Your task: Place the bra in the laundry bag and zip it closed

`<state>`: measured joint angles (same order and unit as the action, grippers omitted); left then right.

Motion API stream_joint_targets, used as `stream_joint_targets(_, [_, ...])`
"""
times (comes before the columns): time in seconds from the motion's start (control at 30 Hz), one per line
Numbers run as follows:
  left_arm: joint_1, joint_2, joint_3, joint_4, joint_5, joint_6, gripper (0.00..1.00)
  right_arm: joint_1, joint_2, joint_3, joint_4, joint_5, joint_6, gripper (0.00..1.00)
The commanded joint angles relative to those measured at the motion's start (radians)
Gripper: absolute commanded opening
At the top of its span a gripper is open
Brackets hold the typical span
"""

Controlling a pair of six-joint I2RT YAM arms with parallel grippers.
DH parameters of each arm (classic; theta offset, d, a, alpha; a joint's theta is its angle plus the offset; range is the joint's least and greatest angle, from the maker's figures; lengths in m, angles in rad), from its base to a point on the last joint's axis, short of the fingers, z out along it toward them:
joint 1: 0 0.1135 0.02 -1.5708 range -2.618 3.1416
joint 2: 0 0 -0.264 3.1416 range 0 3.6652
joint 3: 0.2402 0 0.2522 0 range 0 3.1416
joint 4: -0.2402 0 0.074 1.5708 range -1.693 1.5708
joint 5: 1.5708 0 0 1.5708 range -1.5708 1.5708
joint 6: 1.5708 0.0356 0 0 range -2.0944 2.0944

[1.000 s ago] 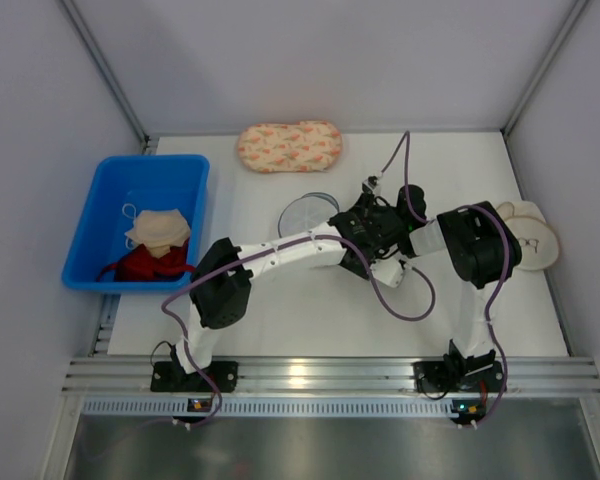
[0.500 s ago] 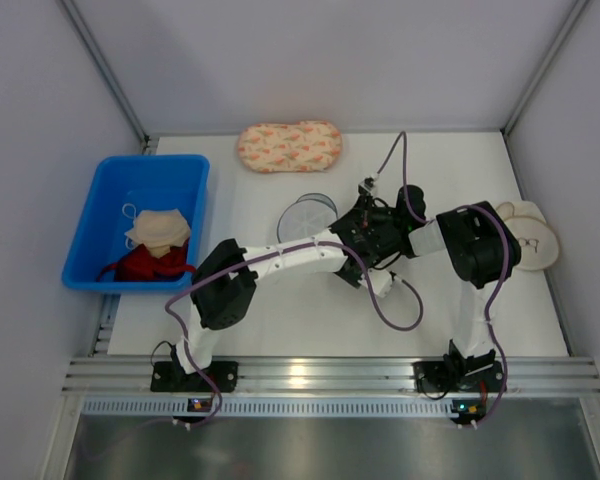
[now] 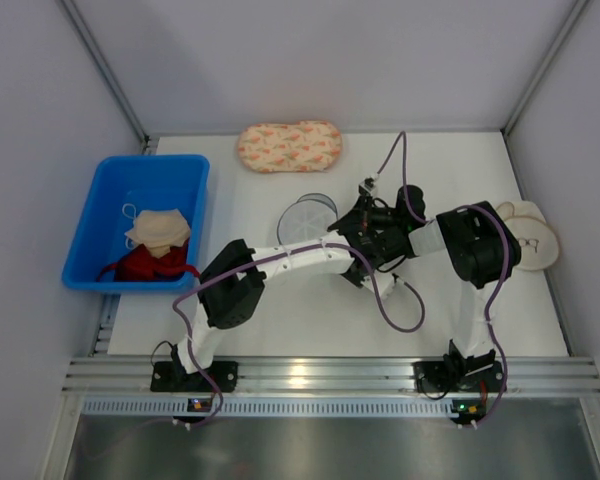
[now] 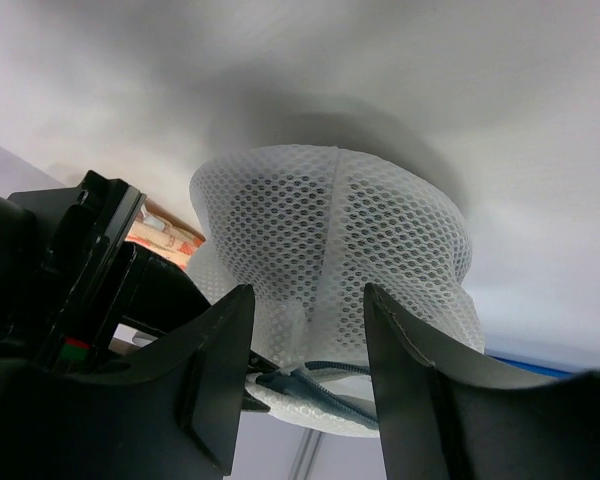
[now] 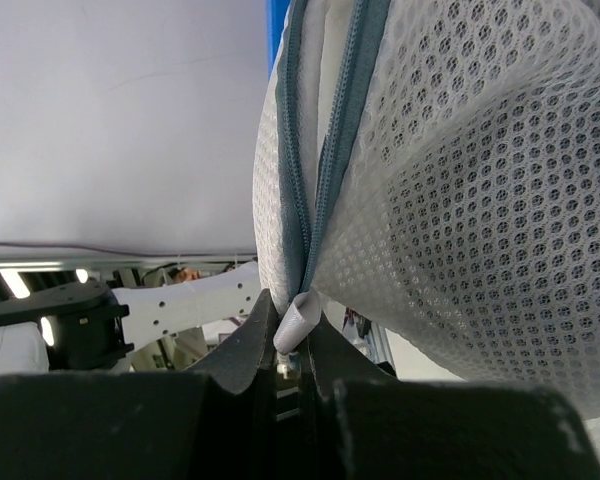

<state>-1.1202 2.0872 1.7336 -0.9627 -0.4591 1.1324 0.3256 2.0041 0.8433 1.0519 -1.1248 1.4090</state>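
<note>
The laundry bag [image 3: 306, 214], a round white mesh dome, lies mid-table. The bra lies at the table's right edge. My right gripper [image 5: 292, 322] is shut on the small white tab [image 5: 298, 318] at the end of the bag's grey-blue zipper [image 5: 306, 150], and the mesh [image 5: 460, 150] bulges just beyond it. My left gripper [image 4: 308, 300] is open, its fingers either side of the bag's zipper edge [image 4: 315, 385], with the mesh [image 4: 330, 230] behind them. From above, the left gripper [image 3: 352, 238] and right gripper [image 3: 363, 218] crowd together at the bag's right rim.
A blue bin [image 3: 196, 168] at the left holds a beige cloth [image 3: 158, 228] and a red cloth [image 3: 145, 265]. A peach patterned pouch [image 3: 290, 147] lies at the back. A beige round-cupped bra [image 3: 532, 238] sits at the right edge. A purple cable [image 3: 405, 318] loops over the table.
My left arm's elbow has swung right and its wrist has turned a little. The right gripper still pinches the tab. The bag has barely shifted.
</note>
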Motion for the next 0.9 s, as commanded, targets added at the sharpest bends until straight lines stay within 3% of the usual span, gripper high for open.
stream_joint_targets(0.0, [0.005, -0.015, 0.037, 0.012, -0.062, 0.017, 0.54, 0.026, -0.045, -0.006, -0.012, -0.03, -0.061, 0.0])
stream_joint_targets(0.2, [0.007, -0.032, 0.047, 0.012, -0.085, 0.032, 0.54, 0.024, -0.054, -0.007, -0.035, -0.029, -0.085, 0.0])
stream_joint_targets(0.3, [0.007, -0.033, 0.043, 0.01, -0.093, 0.032, 0.47, 0.027, -0.062, -0.007, -0.055, -0.029, -0.1, 0.0])
stream_joint_targets(0.6, [0.007, -0.047, 0.024, -0.027, -0.069, 0.023, 0.0, 0.024, -0.061, 0.014, -0.066, -0.03, -0.105, 0.0])
stream_joint_targets(0.87, [-0.006, -0.088, -0.005, -0.087, 0.002, -0.008, 0.0, 0.0, -0.008, 0.066, 0.025, -0.032, -0.027, 0.0])
